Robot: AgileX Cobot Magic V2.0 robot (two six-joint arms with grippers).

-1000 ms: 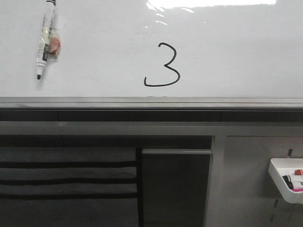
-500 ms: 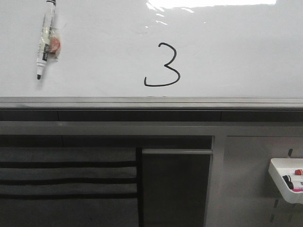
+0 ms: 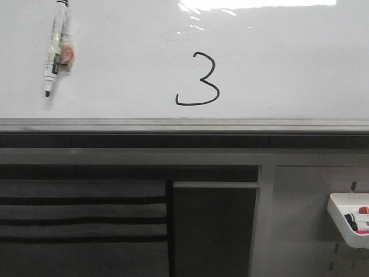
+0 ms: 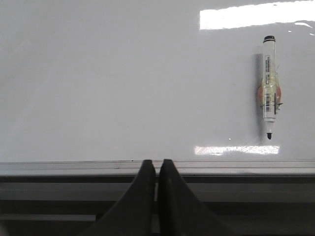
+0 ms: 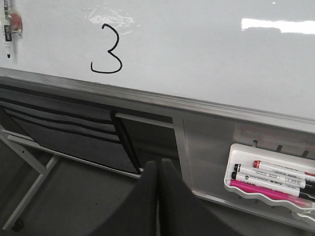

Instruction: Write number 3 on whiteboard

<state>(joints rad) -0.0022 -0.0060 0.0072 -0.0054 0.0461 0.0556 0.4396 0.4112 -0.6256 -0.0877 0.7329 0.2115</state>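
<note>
Jaws, left gripper (image 4: 156,172): two dark fingers pressed together with nothing between them, low centre of the left wrist view, in front of the grey rail (image 4: 74,168); jaws, right gripper (image 5: 157,172): likewise closed and empty, low centre of the right wrist view, over the dark slotted panel (image 5: 69,132); neither gripper appears in the front view; whiteboard (image 3: 288,63): large glossy white board filling the upper part of the front view, bright light reflection along its top edge, grey metal rail (image 3: 184,125) running along its lower edge; number 3 (image 3: 199,81): black thin-line digit with a long lower curl sweeping to the left, centre of the front view, just above the rail and apart from it, also seen at the upper left of the right wrist view (image 5: 107,50); marker (image 3: 56,49): white-bodied, uncapped, black tip pointing down, fixed upright on the board with a patch of clear tape and something orange-red behind it, upper left of the front view, well apart from the digit, right side of the left wrist view (image 4: 268,88); white tray (image 3: 337,216): hung on the grey panel at the lower right of the front view, below the rail; spare markers (image 5: 268,179): lying side by side in the tray, black-capped, red-capped and one pink.
</note>
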